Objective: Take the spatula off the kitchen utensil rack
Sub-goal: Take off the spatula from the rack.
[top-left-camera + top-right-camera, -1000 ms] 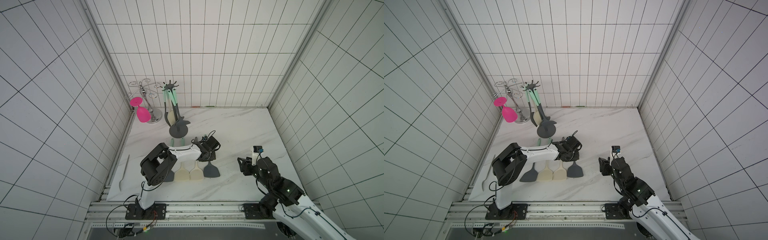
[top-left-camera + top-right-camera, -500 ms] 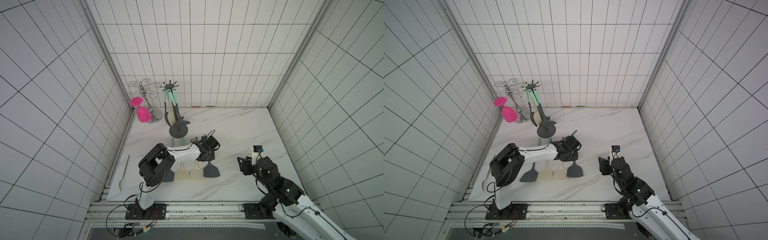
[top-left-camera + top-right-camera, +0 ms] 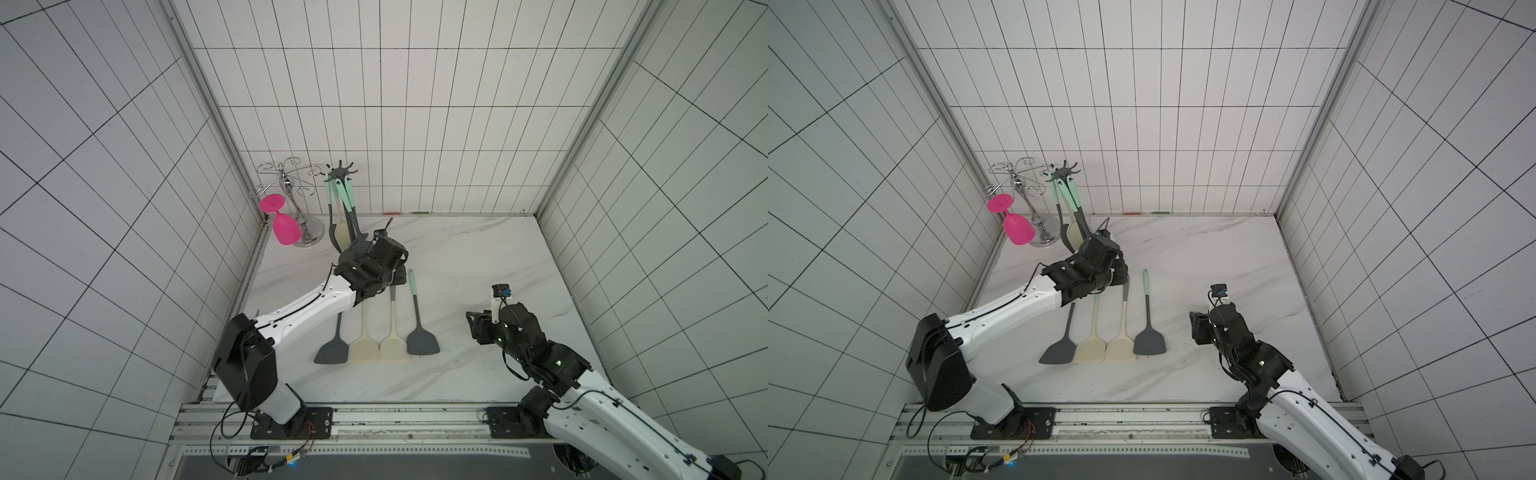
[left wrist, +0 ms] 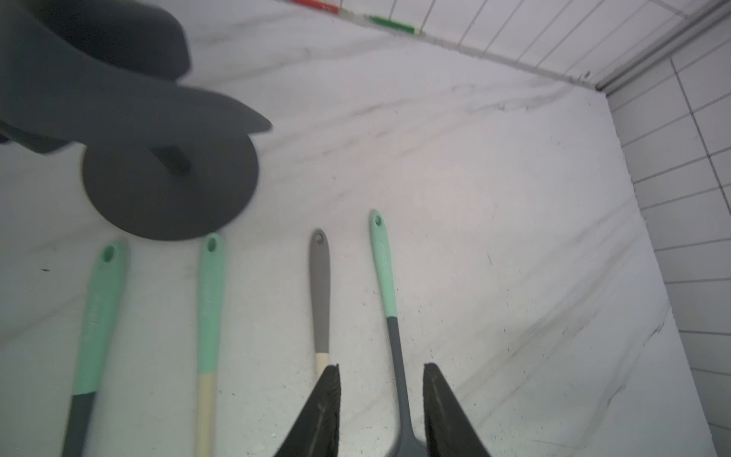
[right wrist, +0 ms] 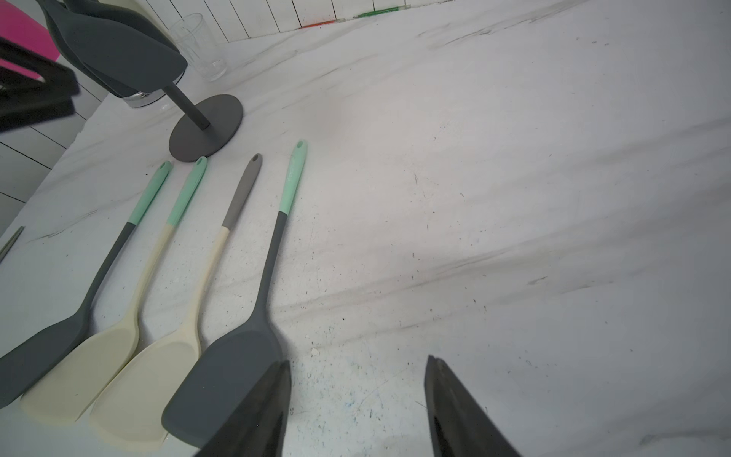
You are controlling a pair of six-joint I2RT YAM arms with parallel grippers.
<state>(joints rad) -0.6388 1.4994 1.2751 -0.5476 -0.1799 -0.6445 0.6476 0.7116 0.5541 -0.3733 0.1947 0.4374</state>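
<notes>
**Four spatulas flat on the bench, more on the rack, both end effectors apart**

Start at the 11 o'clock corner of your white marble bench (image 3: 478,249). The shiny chrome curly-wire glass holder (image 3: 313,235) stands there, with a pink plastic goblet (image 3: 286,229) hanging upside down from it. Just at its 3 o'clock side stands the tall dark grey kitchen utensil rack (image 3: 340,172), and several mint-handled spatulas (image 3: 343,233) hang from its hook ring.

The left end effector (image 4: 380,370) hovers at the rack's 6 o'clock, above the handle ends of a row of four. Its fingers stand apart and clamp nothing.

The row lies flat with handles to 12 o'clock, blades to 6 o'clock and blades close side by side:
- the leftmost dark grey spatula (image 3: 331,354), with a mint handle
- a cream spatula with a mint handle (image 3: 364,351)
- a cream spatula with a grey handle (image 3: 394,349)
- the rightmost dark grey spatula (image 3: 422,343), mint-handled, whose shaft you see in the gap below the left fingers

Well off at the row's 3 o'clock, the right end effector (image 5: 358,362) hangs over the marble, fingers wide apart, gripping nothing.
</notes>
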